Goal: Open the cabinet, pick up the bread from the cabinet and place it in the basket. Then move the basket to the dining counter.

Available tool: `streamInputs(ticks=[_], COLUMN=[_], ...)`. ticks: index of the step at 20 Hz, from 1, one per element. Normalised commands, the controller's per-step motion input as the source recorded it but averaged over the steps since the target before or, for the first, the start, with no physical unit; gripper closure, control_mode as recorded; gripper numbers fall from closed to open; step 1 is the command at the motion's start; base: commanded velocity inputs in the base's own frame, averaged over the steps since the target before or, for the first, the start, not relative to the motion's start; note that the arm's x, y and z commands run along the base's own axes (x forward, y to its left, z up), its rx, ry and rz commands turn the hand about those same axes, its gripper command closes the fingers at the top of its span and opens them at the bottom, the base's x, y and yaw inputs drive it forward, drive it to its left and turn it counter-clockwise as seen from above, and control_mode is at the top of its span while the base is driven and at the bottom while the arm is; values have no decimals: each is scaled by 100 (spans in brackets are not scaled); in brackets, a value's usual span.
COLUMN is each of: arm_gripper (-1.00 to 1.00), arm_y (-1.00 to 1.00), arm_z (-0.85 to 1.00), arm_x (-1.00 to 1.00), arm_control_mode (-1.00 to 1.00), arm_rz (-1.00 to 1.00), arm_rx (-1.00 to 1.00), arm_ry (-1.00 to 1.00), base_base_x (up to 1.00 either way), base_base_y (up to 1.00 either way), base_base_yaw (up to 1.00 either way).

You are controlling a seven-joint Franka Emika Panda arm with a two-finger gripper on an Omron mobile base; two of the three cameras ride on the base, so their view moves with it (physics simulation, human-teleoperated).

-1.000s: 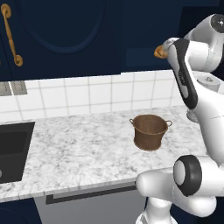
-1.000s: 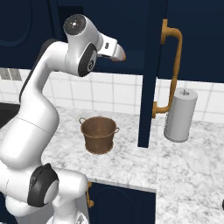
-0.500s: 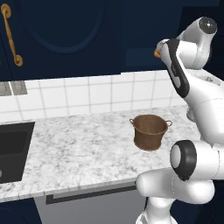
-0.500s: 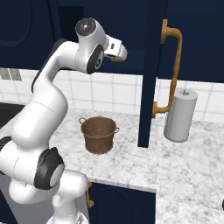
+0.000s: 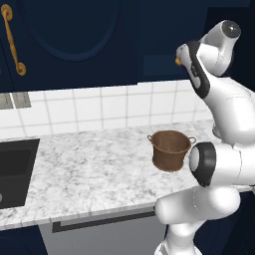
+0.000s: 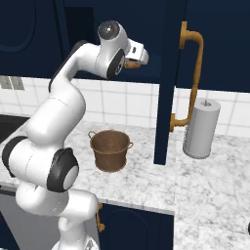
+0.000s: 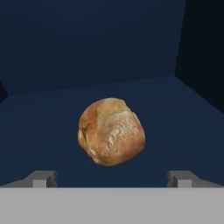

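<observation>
Closer now, the pincer (image 7: 112, 178) — spread wide — faces the roundish bread (image 7: 111, 131).

Bread (image 7: 111, 131) sits on the cabinet (image 7: 87, 52) floor, dead centre at 12 o'clock of the gripper (image 7: 111, 178), whose tips lie at 7 and 5; basket (image 6: 110, 150) on worktop (image 6: 215, 176) below, paper roll (image 6: 201, 128) at its 3 o'clock beyond the open door (image 6: 168, 73).
</observation>
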Motion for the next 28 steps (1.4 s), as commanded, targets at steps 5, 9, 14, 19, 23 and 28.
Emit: streamInputs(ticks=[5,9,14,19,23,28], arm_gripper=[-100,-100,-100,-100,100,100], arm_y=[-2,0,-4,0,1,15], arm_z=[-8,-15,-12,-26,-38,-23], arm_x=[42,49,42,29,1,-56], arm_control_mode=[-100,-100,-100,-100,-100,-100], arm_rz=[3,0,2,2,3,3], arm_rx=[0,0,0,0,0,0], arm_ry=[8,7,5,6,3,-3], base_base_x=[0,0,0,0,0,0], base_base_y=[0,0,0,0,0,0], base_base_yaw=[0,0,0,0,0,0])
